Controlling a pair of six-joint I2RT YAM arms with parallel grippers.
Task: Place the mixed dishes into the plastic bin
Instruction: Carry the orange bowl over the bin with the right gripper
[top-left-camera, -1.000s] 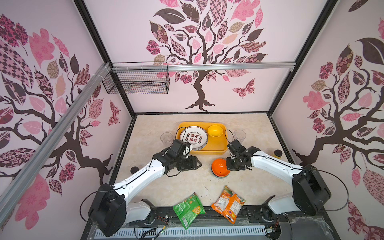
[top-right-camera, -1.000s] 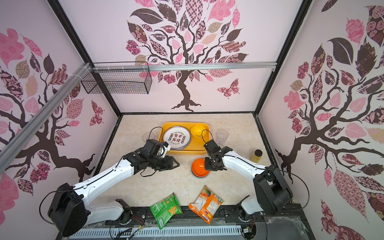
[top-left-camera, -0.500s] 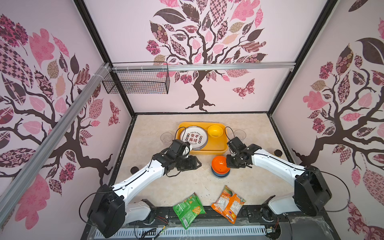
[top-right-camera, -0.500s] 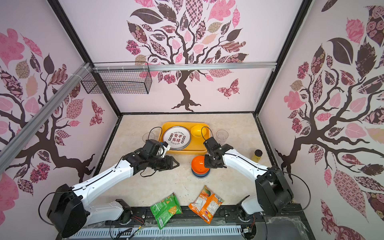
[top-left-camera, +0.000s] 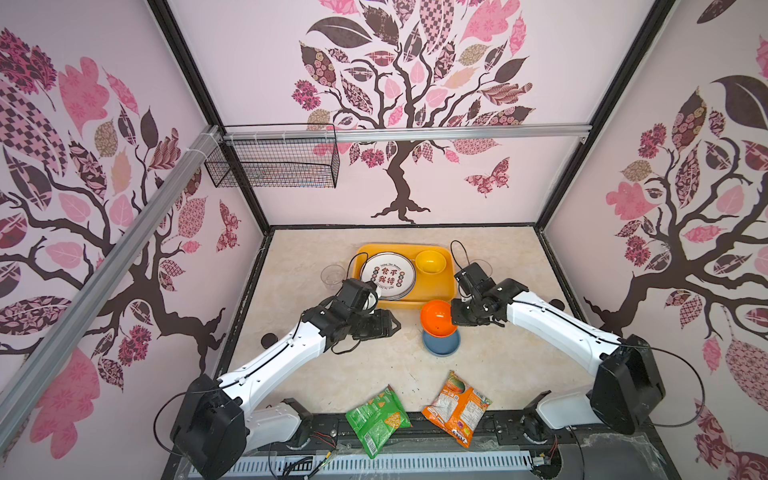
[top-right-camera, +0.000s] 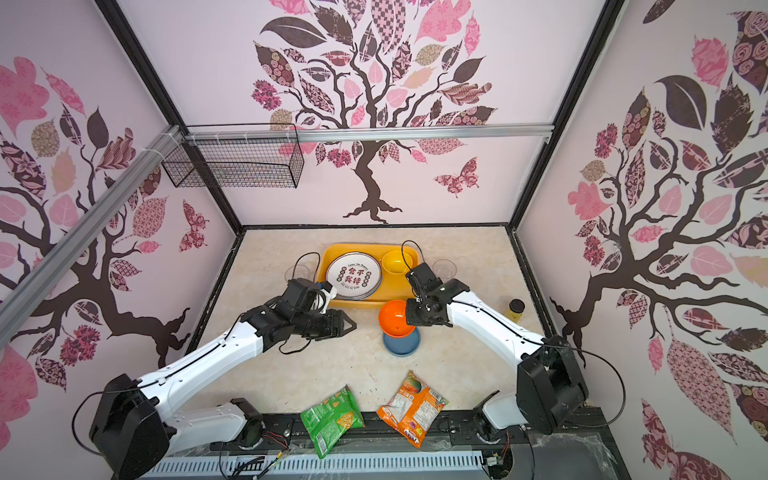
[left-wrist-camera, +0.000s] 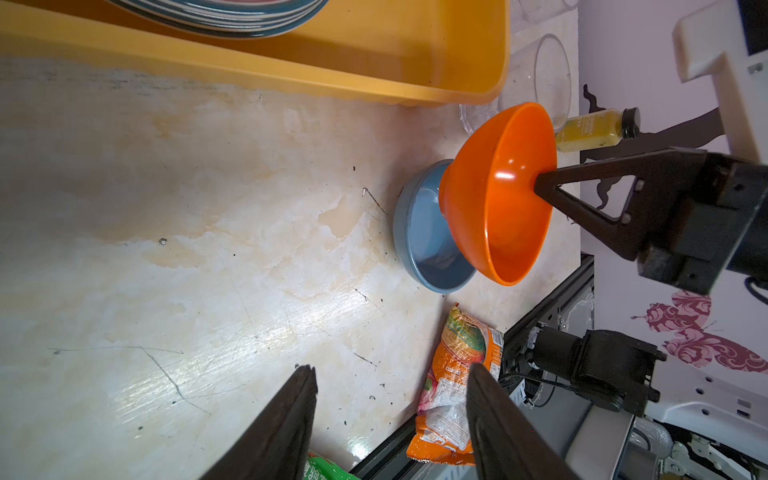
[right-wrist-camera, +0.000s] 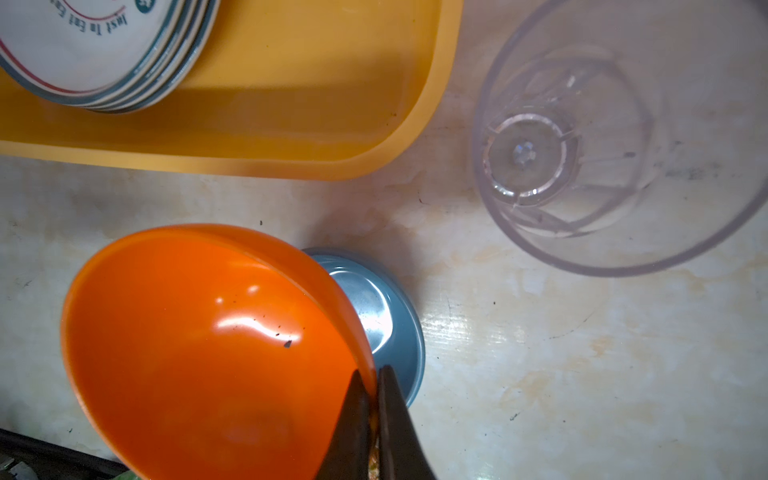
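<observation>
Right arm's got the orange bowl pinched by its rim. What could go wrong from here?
The right gripper pinches only the thin rim of the tilted orange bowl; it could slip and drop onto the blue bowl below. The bowl hangs close to the plastic bin's near wall and might clip it.

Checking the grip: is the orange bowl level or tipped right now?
Tipped: the orange bowl hangs steeply tilted over the blue bowl, its rim pinched by the right pincer.
</observation>
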